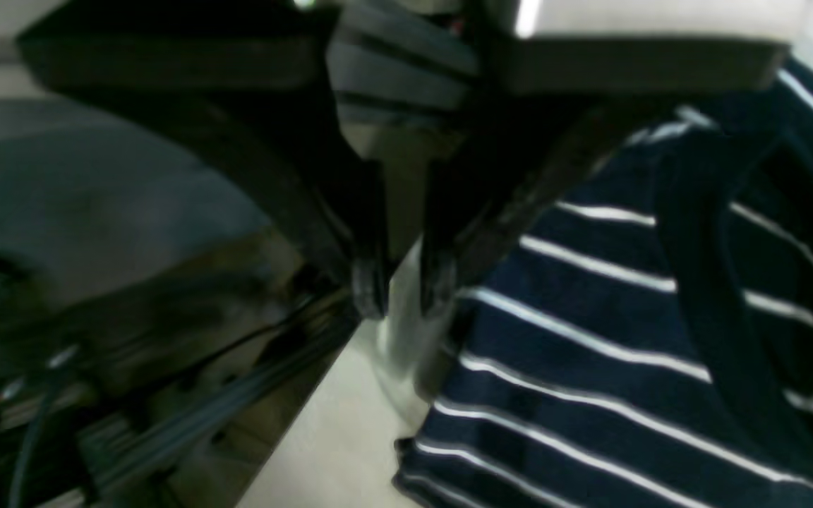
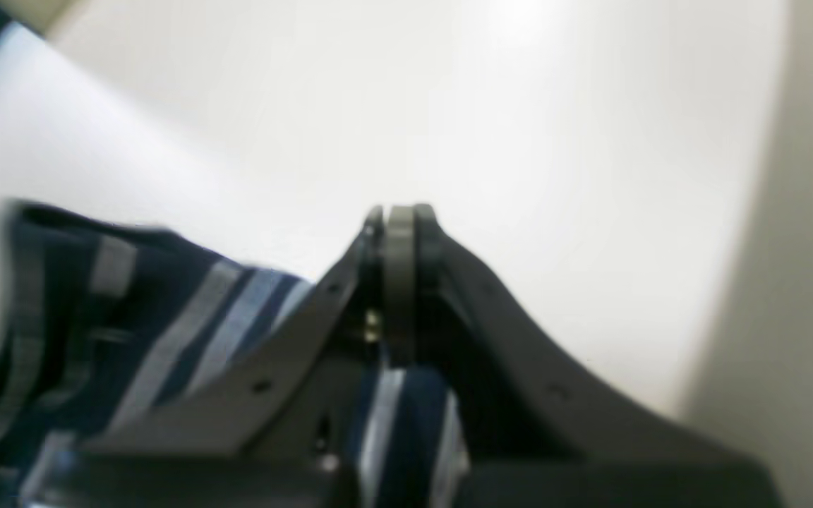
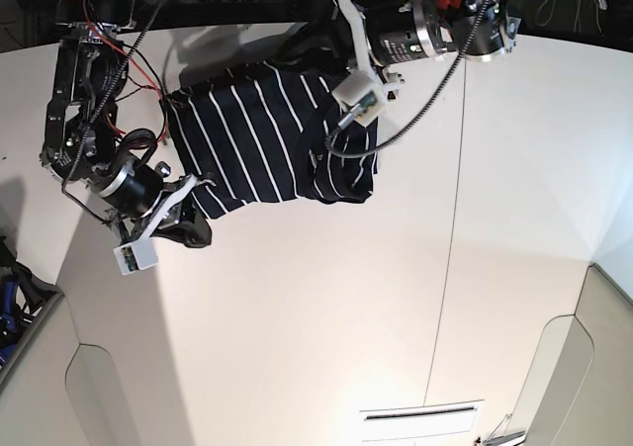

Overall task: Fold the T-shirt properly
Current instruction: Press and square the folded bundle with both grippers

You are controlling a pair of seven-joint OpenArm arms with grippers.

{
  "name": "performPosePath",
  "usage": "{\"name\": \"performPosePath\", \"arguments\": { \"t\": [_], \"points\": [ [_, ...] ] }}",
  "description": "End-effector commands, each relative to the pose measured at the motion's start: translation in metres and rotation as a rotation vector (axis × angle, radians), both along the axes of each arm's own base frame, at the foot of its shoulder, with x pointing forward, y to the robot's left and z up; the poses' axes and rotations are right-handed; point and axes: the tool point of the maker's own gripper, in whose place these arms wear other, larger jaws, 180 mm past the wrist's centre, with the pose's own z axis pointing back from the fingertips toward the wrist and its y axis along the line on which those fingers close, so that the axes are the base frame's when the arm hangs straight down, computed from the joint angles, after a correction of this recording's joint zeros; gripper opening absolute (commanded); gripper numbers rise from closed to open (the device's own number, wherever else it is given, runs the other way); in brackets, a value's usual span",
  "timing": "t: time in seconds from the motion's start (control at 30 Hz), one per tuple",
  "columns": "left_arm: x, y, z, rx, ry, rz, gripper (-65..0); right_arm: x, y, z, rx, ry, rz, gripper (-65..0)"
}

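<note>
T-shirt [image 3: 259, 134]: bunched at table's [image 3: 326, 308] far edge, near side bare.
Right gripper [image 2: 399, 215]: clamped on striped cloth.
Left gripper [image 1: 404, 288]: narrow gap, grip unclear; visible in base view.

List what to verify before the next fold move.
1. Right gripper holds the T-shirt: ok. Its jaws are shut, with striped cloth between them.
2. Left gripper holds cloth: not ok. Its jaws stand slightly apart, pale table shows through the gap, and the shirt's edge lies beside them.
3. Shirt spread flat: not ok. It is bunched and folded over itself under the left arm.
4. Left arm's cable free of the cloth: cannot tell. It loops over the shirt in the base view.
5. Collar located: ok. It shows in the left wrist view.
</note>
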Motion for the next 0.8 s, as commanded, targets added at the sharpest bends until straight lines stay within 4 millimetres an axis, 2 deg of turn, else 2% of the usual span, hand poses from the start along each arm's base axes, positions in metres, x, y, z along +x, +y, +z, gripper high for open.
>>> {"name": "performPosePath", "arguments": {
  "t": [0.0,0.17,0.27,0.4,0.57,0.77],
  "points": [
    [0.001,-0.004,0.005,-0.016,-0.028,-0.003,-56.5,0.011,-0.003,0.010,0.022,-0.043,-0.005,-65.0],
    [0.002,0.004,-0.031,0.075,0.003,0.023,-56.4,0.009,-0.008,-0.035,0.056,0.100,-0.023,-65.0],
    [0.009,0.014,-0.052,0.123,0.024,0.066,-56.4,0.003,-0.003,-0.048,0.118,0.153,-0.030,-65.0],
    [0.030,0.034,-0.066,0.193,0.020,0.124,-56.4,0.001,0.000,-0.050,0.147,0.173,-0.025,-65.0],
    [0.055,0.068,-0.074,0.269,-0.003,0.204,-56.4,-0.009,0.004,-0.056,0.150,0.236,0.004,-65.0],
    [0.085,0.112,-0.078,0.317,-0.026,0.315,-56.4,-0.024,0.019,-0.052,0.263,0.280,0.046,-65.0]
  ]
}}
